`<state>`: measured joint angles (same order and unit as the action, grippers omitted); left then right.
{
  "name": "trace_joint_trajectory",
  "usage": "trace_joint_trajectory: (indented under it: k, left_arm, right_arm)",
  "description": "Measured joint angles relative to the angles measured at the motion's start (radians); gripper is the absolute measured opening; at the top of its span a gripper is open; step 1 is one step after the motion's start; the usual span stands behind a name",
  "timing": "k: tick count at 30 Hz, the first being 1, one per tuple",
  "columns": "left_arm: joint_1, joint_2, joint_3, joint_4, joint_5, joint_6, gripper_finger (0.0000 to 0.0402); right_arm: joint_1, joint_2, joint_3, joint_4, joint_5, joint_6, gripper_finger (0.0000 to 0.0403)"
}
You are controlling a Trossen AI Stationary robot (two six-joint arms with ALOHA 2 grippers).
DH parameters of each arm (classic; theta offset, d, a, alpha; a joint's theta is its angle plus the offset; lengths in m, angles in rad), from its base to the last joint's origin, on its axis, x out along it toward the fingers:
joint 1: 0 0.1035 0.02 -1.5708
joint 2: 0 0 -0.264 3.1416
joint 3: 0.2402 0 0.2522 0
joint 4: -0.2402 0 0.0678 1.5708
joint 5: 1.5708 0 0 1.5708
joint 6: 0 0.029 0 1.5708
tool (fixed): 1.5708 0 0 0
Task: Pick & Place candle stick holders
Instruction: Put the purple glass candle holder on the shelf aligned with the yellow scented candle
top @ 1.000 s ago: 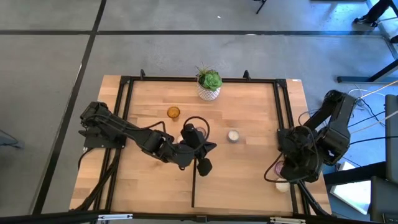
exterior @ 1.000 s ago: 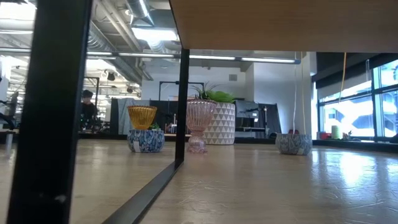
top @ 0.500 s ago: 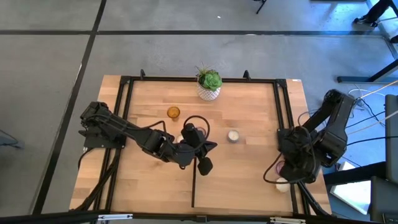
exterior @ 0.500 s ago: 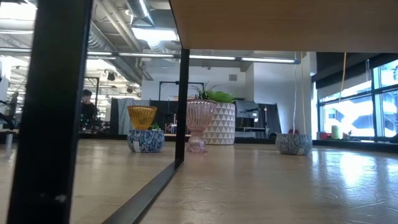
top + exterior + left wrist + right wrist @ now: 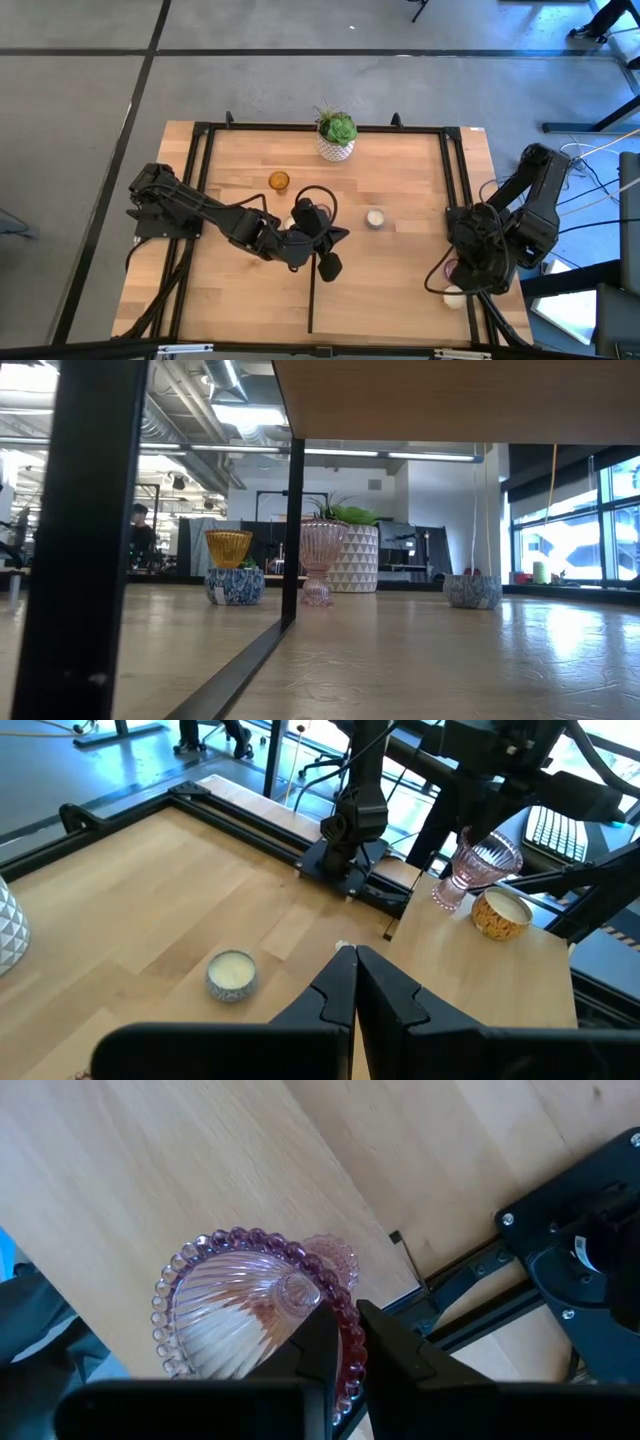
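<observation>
Right claw (image 5: 343,1342) pinches the pink ribbed holder's (image 5: 235,1315) rim at the tabletop's (image 5: 400,180) right edge; left claw (image 5: 354,982) sits closed mid-table, bare wood around.

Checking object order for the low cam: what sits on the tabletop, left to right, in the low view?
Amber ribbed glass holder behind a blue-patterned cup → pink ribbed glass goblet holder → white triangle-patterned pot with green plant → low blue-patterned round holder.

Site: open-plan office/lab | Evidence: exposed ceiling ducts (image 5: 190,415), strip lights (image 5: 240,412) above table (image 5: 420,650); desks, seated person (image 5: 140,532) behind it; large windows (image 5: 575,520) beside | Floor: grey concrete (image 5: 300,80)
</observation>
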<state>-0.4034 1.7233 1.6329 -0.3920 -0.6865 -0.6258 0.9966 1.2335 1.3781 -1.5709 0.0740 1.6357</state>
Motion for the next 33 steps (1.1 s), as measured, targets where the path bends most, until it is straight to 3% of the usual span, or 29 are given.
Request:
trace_joint_trajectory:
  k: [6, 20, 33]
  left_arm:
    - [0.000, 0.000, 0.000, 0.000, 0.000, 0.000, 0.0002]
    - [0.000, 0.000, 0.000, -0.001, 0.000, 0.002, 0.0003]
    - [0.007, 0.030, -0.005, 0.006, 0.036, -0.006, 0.0003]
  right_arm:
    - [0.000, 0.000, 0.000, 0.000, 0.000, 0.003, 0.0046]
    - [0.000, 0.000, 0.000, 0.000, 0.006, -0.006, 0.0134]
    - [0.000, 0.000, 0.000, 0.000, 0.020, -0.024, 0.0142]
